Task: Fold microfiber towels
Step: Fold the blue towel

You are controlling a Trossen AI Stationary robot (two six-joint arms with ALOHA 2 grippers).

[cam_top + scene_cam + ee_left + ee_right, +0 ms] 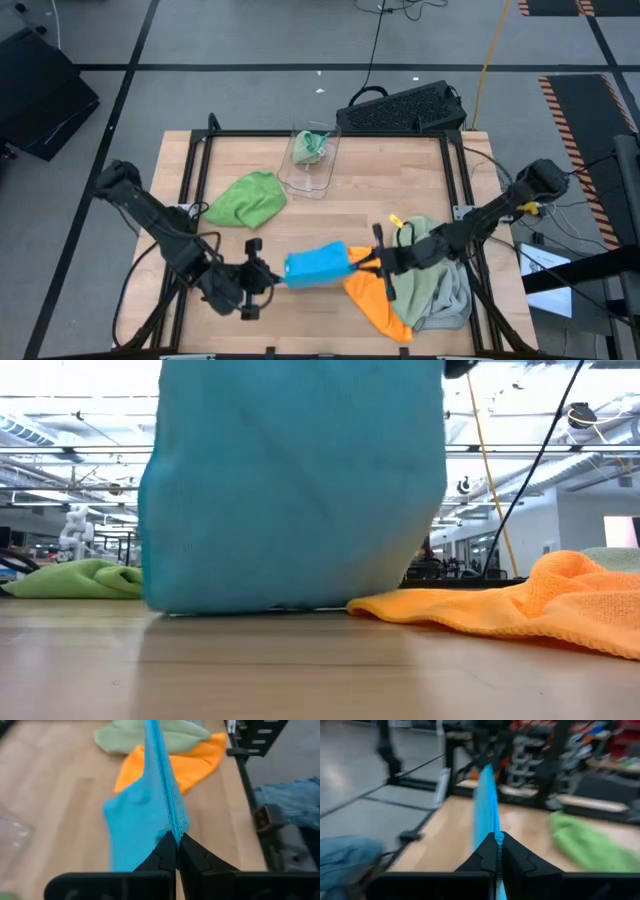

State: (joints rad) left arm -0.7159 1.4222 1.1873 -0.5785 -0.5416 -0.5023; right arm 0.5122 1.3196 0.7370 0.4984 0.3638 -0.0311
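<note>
Blue towel (315, 265) stretched btwn left gripper (268, 275) & right gripper (372, 262), both clamped on it; low view mostly blocked by towel.

Left pincer (268, 277) clamped tight, right pincer (362, 262) clamped tight, facing each other well above the table
</note>
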